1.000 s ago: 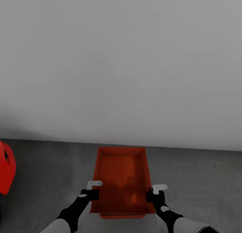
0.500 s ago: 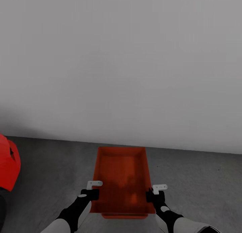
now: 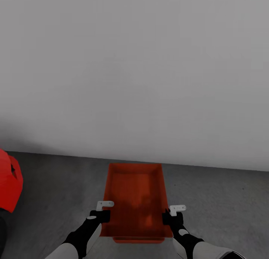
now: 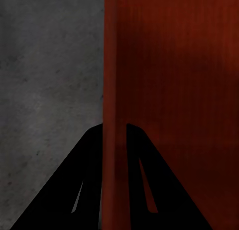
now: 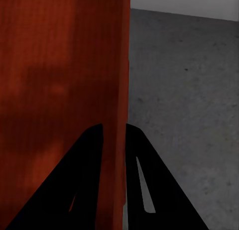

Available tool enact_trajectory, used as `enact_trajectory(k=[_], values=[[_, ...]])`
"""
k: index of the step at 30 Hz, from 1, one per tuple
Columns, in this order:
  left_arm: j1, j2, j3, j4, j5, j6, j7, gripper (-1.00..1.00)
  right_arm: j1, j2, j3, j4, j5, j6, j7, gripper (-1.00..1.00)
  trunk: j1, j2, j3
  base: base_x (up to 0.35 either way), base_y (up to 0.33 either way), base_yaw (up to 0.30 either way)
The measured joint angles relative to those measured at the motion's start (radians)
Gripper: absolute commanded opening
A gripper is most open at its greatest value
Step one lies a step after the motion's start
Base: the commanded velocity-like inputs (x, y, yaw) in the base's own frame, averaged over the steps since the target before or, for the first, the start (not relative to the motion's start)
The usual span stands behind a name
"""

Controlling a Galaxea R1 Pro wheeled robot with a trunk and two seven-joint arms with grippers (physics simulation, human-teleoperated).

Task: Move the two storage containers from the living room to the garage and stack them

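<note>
One orange-red storage container (image 3: 135, 199) hangs level in front of me above the dark grey concrete floor (image 3: 220, 199) of the garage. My left gripper (image 3: 104, 215) is shut on its left long wall, and my right gripper (image 3: 168, 217) is shut on its right long wall. The left wrist view has the thin container wall (image 4: 113, 65) running between the two black fingers of the left gripper (image 4: 114, 128). In the right wrist view the container wall (image 5: 119, 65) is pinched the same way by the right gripper (image 5: 114, 126). The bin's inside looks bare.
A plain pale grey wall (image 3: 134, 64) stands close ahead, meeting the floor just beyond the container. Part of a red car (image 3: 9, 186) juts in at the left edge. Open concrete lies to the right of the container.
The whole view shifted a little, bringing more of the red car in at the left, then stopped. Both grippers and the container kept their places relative to me.
</note>
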Motion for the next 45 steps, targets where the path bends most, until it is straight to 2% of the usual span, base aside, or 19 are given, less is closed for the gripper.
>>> enact_trajectory(k=[27, 45], values=[[0.0, 0.0, -0.001, -0.002, 0.001, 0.0, 0.0, -1.0, 0.0, 0.0, -0.001, 0.0, 0.001, -0.001, 0.0, -1.0, 0.0, 0.0, 0.0, 0.0, 0.0, 0.0], [0.0, 0.0, 0.0, -0.002, -0.001, 0.002, 0.0, -1.0, 0.0, 0.0, -0.003, 0.0, 0.002, -0.001, 0.0, -1.0, 0.069, -0.126, -0.056, 0.0, 0.0, 0.0]])
